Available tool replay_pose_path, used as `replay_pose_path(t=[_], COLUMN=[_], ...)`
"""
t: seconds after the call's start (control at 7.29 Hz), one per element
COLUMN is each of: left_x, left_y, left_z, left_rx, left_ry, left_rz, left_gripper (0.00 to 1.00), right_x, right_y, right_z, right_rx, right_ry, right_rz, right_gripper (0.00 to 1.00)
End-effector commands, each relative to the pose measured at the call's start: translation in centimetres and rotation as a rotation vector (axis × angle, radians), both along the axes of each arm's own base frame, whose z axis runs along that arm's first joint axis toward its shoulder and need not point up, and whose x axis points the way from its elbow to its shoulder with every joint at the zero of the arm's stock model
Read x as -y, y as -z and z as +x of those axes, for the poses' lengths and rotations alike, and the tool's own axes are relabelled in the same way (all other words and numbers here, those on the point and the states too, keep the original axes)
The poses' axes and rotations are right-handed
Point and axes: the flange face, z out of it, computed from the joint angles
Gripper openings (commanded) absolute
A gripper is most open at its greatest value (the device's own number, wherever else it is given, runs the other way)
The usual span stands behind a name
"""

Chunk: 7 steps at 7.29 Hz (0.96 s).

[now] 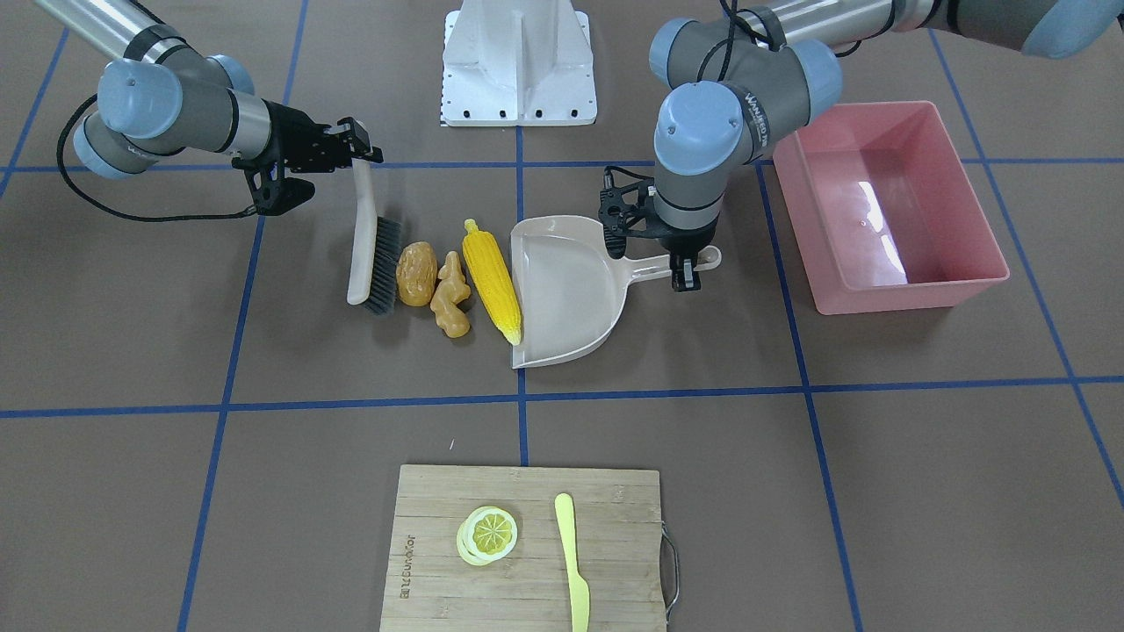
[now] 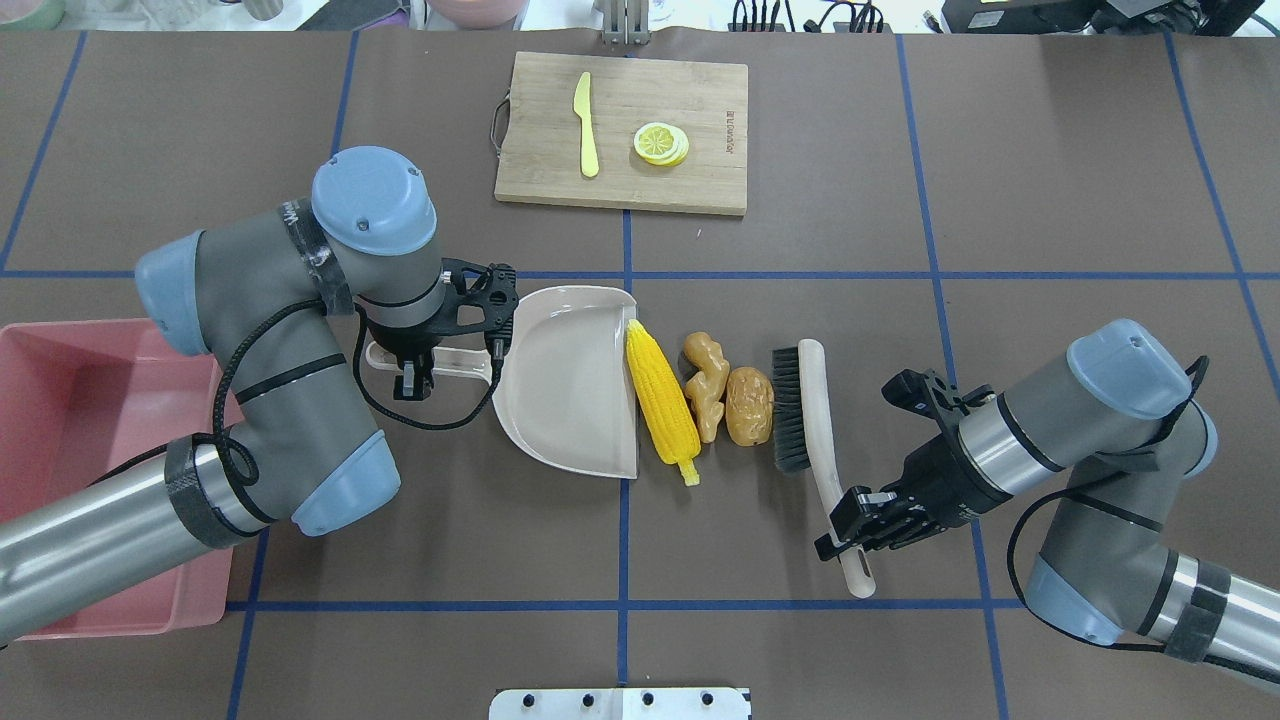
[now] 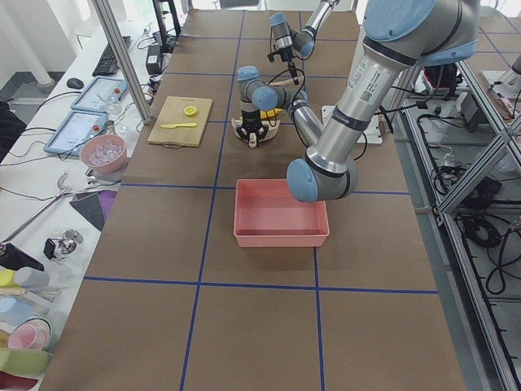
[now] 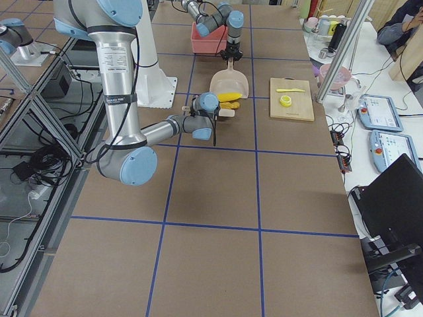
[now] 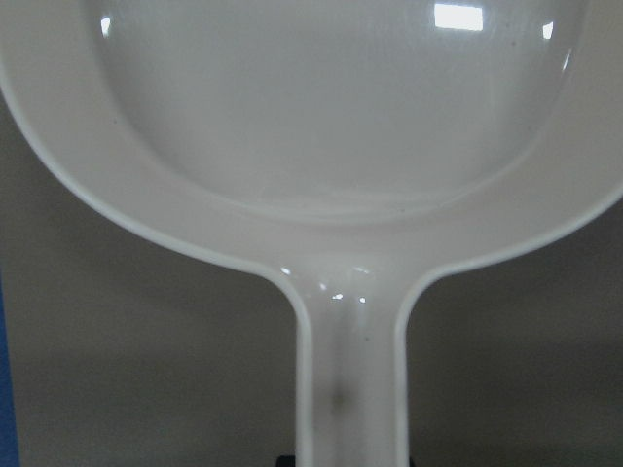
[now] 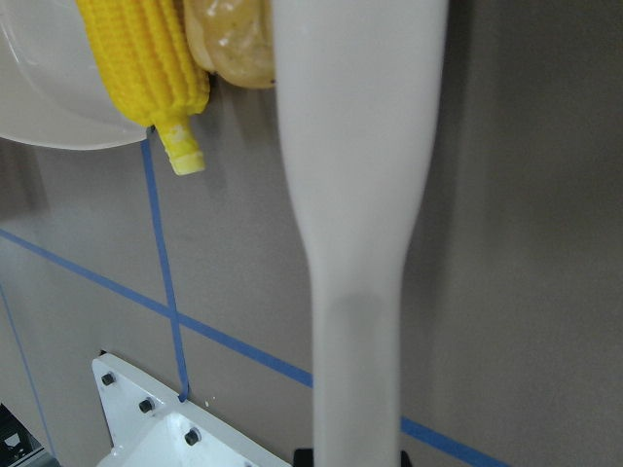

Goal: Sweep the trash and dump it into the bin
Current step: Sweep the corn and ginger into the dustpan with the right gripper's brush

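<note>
You see yellow corn cob [image 2: 662, 404], tan ginger root [image 2: 706, 385], brown potato [image 2: 749, 405], beige dustpan [image 2: 570, 380], black-bristled brush [image 2: 795, 410], pink bin [image 1: 913, 297], blue-gridded brown bench [image 2: 1000, 150].

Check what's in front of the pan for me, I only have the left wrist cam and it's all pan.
Observer: The corn lies along the pan's open lip, touching it.
Operator: Anything else lined up?
Observer: The ginger and the potato sit in a row past the corn, and the brush has its bristles against the potato.
Operator: Who has the brush?
Observer: The right tool is shut on its handle.
</note>
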Motion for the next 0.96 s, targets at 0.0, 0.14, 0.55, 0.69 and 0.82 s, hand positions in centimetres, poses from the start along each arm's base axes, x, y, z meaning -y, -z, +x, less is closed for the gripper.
replay_pose_path(t=[0.0, 0.14, 0.55, 0.69, 0.82], left_x=[0.0, 0.0, 0.1, 0.0, 0.0], left_y=[-0.2, -0.4, -0.3, -0.2, -0.2], left_z=[0.0, 0.0, 0.0, 0.0, 0.0], left_rx=[0.001, 0.003, 0.004, 0.003, 0.002], left_ry=[0.000, 0.000, 0.001, 0.001, 0.001], left_rz=[-0.001, -0.002, 0.000, 0.001, 0.002], left_gripper=[0.00, 0.00, 0.00, 0.00, 0.00], right_x=[-0.7, -0.7, 0.3, 0.5, 0.5], right_y=[0.9, 1.5, 6.9, 8.9, 9.4], right_z=[-1.4, -2.2, -6.3, -8.0, -9.3], right_rx=[0.012, 0.021, 0.004, -0.004, 0.006], right_ry=[0.019, 0.023, 0.019, 0.013, 0.010], right_rz=[0.009, 0.015, 0.010, 0.020, 0.055], right_gripper=[0.00, 0.00, 0.00, 0.00, 0.00])
